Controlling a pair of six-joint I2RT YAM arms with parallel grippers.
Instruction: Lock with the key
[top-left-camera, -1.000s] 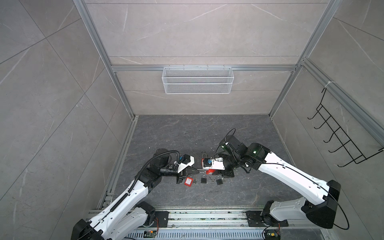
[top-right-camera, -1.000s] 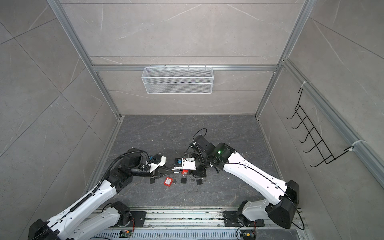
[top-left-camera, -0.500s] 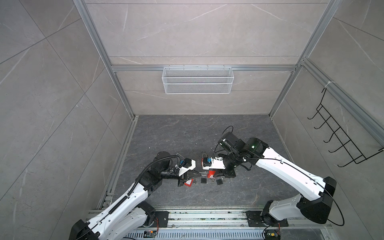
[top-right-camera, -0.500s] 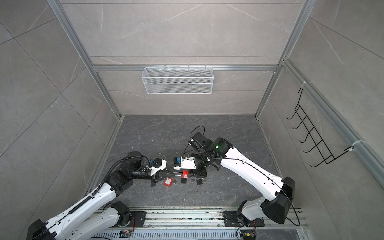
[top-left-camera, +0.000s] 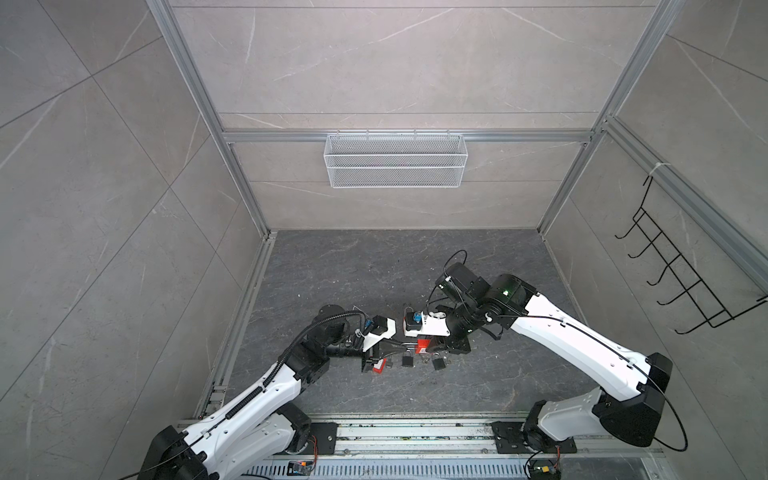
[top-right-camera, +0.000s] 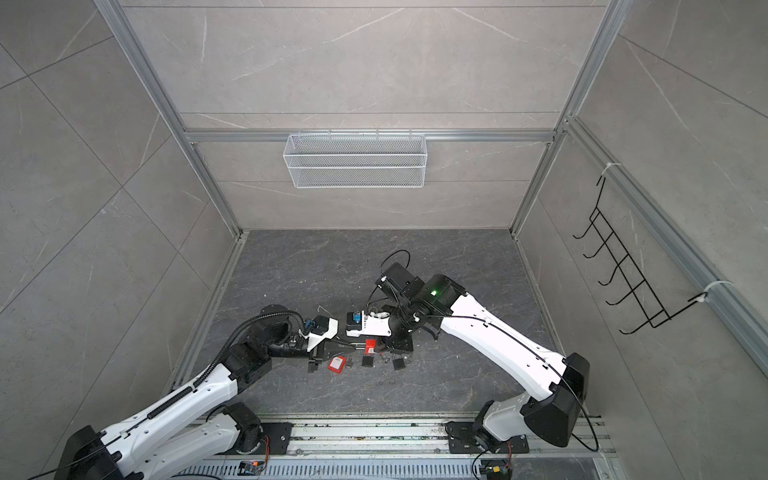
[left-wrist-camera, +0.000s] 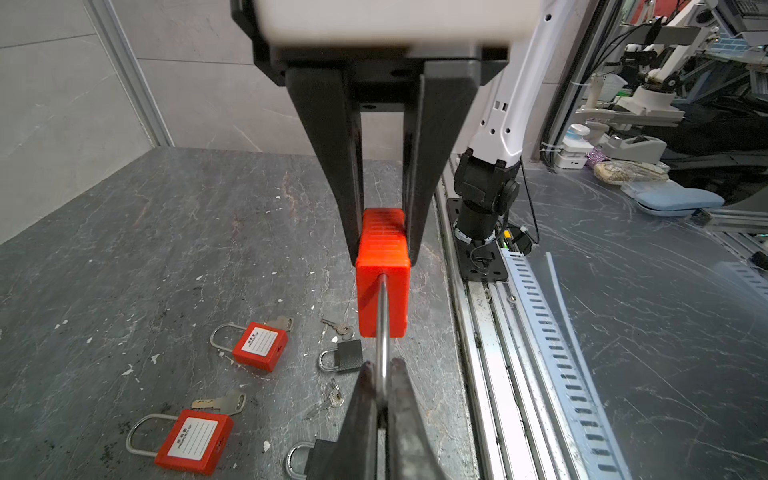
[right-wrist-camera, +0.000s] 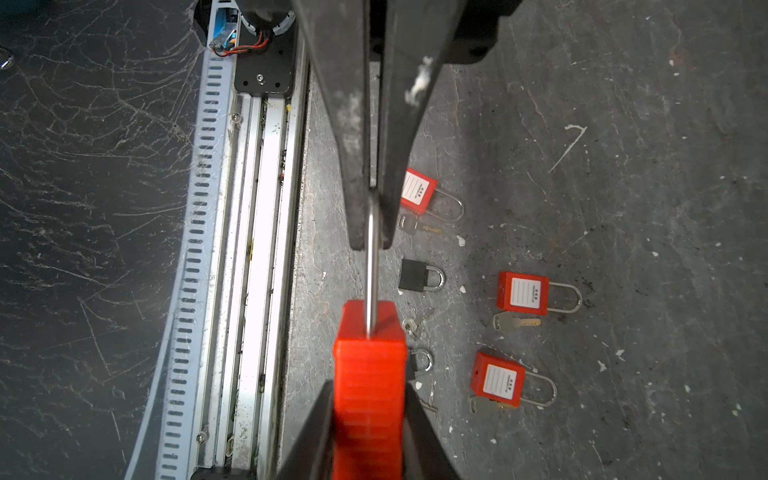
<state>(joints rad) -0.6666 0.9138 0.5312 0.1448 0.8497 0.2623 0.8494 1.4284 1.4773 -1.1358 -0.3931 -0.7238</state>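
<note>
1. The left gripper (left-wrist-camera: 382, 368) is pinched fully together on the steel shackle (left-wrist-camera: 384, 328) of a red padlock (left-wrist-camera: 382, 291). Its fingertips rise from the bottom centre of the left wrist frame.
2. The right gripper (right-wrist-camera: 368, 395) is partly open, with its fingers pressed flat against the two sides of the same padlock's red body. This is at the bottom centre of the right wrist frame.
3. The red padlock is clear of the floor (right-wrist-camera: 623, 208), spanning the gap between the two grippers. The shackle end points toward the left arm and the body end toward the right arm. In both top views it sits lower centre, between the white wrist housings.
4. The shackle is seen edge-on in both wrist views, so I cannot tell whether its free leg is seated in the body.
5. The keys (right-wrist-camera: 505, 322) lie on the floor right of centre in the right wrist frame, each just beside a lock.
6. Three spare red padlocks (right-wrist-camera: 523, 293) lie flat there, labels up and shackles pointing to the frame's right.
7. Two black padlocks (right-wrist-camera: 415, 274) lie near centre. The lower one is partly hidden behind the held body, and a small key lies between them.
</note>
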